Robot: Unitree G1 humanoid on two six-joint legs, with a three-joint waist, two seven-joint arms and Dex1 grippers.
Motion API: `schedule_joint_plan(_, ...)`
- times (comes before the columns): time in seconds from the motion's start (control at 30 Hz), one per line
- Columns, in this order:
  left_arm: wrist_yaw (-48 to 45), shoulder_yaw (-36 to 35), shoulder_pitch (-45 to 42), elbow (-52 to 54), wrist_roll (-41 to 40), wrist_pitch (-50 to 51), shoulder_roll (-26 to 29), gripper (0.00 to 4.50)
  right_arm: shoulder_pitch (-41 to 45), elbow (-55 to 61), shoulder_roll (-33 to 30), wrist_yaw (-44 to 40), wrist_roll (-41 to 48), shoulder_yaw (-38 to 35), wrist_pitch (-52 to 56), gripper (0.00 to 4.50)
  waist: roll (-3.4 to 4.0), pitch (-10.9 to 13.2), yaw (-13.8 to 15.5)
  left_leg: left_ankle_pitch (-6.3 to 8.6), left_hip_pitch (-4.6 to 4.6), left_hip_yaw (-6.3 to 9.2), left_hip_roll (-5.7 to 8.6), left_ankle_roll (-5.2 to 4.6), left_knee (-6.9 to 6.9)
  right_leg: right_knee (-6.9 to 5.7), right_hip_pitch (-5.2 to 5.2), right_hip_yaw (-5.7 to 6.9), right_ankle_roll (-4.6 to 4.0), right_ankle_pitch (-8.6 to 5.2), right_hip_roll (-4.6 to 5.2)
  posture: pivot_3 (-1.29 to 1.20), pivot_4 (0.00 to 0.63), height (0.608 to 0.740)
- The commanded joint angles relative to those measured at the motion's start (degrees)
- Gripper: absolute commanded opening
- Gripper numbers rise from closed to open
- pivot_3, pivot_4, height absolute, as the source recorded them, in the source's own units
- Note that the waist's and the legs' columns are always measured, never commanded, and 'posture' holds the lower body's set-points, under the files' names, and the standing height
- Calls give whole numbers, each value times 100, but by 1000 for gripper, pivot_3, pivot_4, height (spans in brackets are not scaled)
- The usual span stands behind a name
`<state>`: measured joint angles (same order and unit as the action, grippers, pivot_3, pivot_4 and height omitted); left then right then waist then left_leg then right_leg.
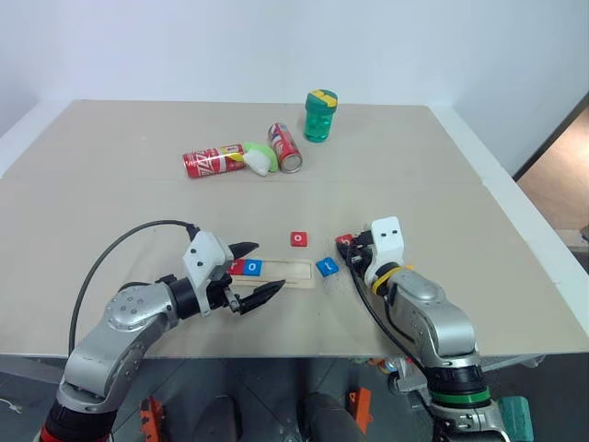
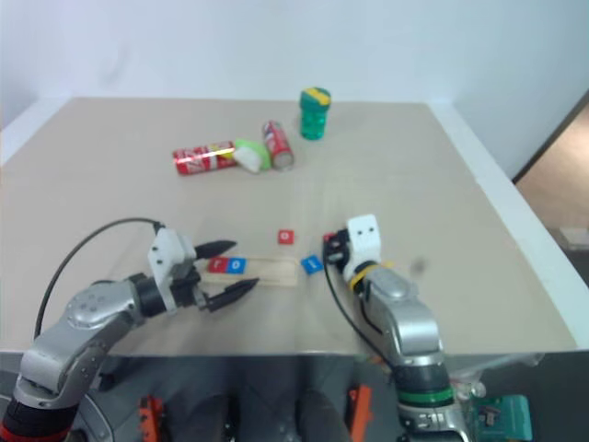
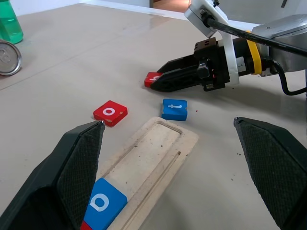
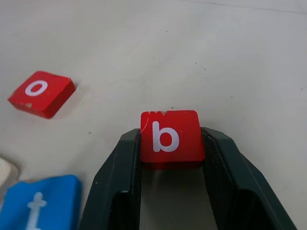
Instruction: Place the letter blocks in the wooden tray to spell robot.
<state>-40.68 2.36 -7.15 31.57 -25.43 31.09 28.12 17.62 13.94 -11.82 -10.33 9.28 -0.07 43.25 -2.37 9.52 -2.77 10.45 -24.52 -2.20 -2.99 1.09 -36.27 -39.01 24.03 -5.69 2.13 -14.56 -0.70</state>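
Observation:
The wooden tray [image 1: 287, 273] lies near the table's front edge. A red letter block [image 1: 237, 267] and a blue "o" block [image 1: 254, 268] sit in its left end. My left gripper [image 1: 271, 266] hovers open over that end, holding nothing. A red "o" block [image 1: 299, 239] lies loose behind the tray. Just off the tray's right end rests a blue "t" block [image 1: 327, 267]. My right gripper [image 4: 170, 143] is shut on the red "b" block [image 4: 170, 136], held at or just above the tabletop, right of the "t" block.
At the back of the table lie two red soda cans [image 1: 212, 162] [image 1: 284, 147] with a green-and-white object [image 1: 260, 158] between them. A green bottle [image 1: 320, 116] stands upright behind. The table's right edge [image 1: 543, 258] runs well to the right of my right arm.

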Motion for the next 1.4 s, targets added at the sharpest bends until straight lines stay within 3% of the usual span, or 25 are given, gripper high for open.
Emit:
schedule_joint_plan(0.03, -63, 27, -114, 140, -31, -171, 61, 4500, -135, 390, 149, 332, -110, -15, 188, 1206, 0, 0, 0, 0, -2, -1, 0, 0, 0, 0, 1, 0, -2, -2, 1, 0, 150, 740)
schedule_joint_plan(0.5, -351, 115, -272, -27, -48, -263, 103, 4500, -242, 673, 637, 790, -125, -73, 545, 1206, 0, 0, -3, 0, -9, -1, 0, 0, 0, 0, 10, 1, -10, -7, 0, 0, 150, 740)
schedule_joint_plan(0.53, -351, 110, -267, -25, -52, -259, 108, 4500, -253, 692, 664, 785, -85, -103, 560, 2232, 0, 0, -3, 0, -10, 0, 0, 0, 0, 0, 10, 1, -9, -7, 0, 0, 150, 740)
schedule_joint_plan(0.67, -370, 86, -202, 16, -77, -219, 145, 4500, -158, 1074, 370, 488, 139, -289, 824, 3611, 0, 0, -4, 0, -12, 1, 0, 0, 0, 0, 12, 3, -9, -7, 0, 0, 150, 740)
schedule_joint_plan(0.73, -420, 105, -198, 29, -84, -224, 186, 4500, 73, 1039, -306, -170, 440, -562, 934, 4404, 0, 1, -3, 0, -14, 0, 2, 0, 0, 2, 13, 1, -8, -7, 3, 0, 150, 740)
schedule_joint_plan(0.87, -481, 179, -264, -13, -31, -314, 247, 4500, 629, 0, -1530, -1527, 819, -779, 459, 4456, 3, 6, -2, -1, -18, -11, 14, -1, -7, 9, 13, -8, 1, -4, 14, 0, 150, 740)
schedule_joint_plan(0.97, -512, 231, -309, -84, -34, -354, 204, 4500, 1176, -1299, -2284, -2962, 678, -284, -591, 4456, -2, 8, -25, 0, -9, -14, 10, -2, -6, 21, 4, -8, -1, -1, 8, 0, 150, 740)
schedule_joint_plan(1.17, -502, 275, -335, -140, -36, -411, 157, 4500, 2148, -3694, -2459, -5839, 439, 645, -3151, 4456, -1, 12, -71, 3, 5, -7, 0, -8, 20, 19, 2, -5, 8, 5, -11, 0, 150, 740)
schedule_joint_plan(1.4, -356, 209, -229, -10, -57, -353, 177, 4500, 3148, -6311, -2119, -6666, -254, 1044, -5309, 4456, -2, 14, -71, 5, -2, -7, 10, -6, 29, 20, 3, -6, 7, 2, 3, 0, 150, 740)
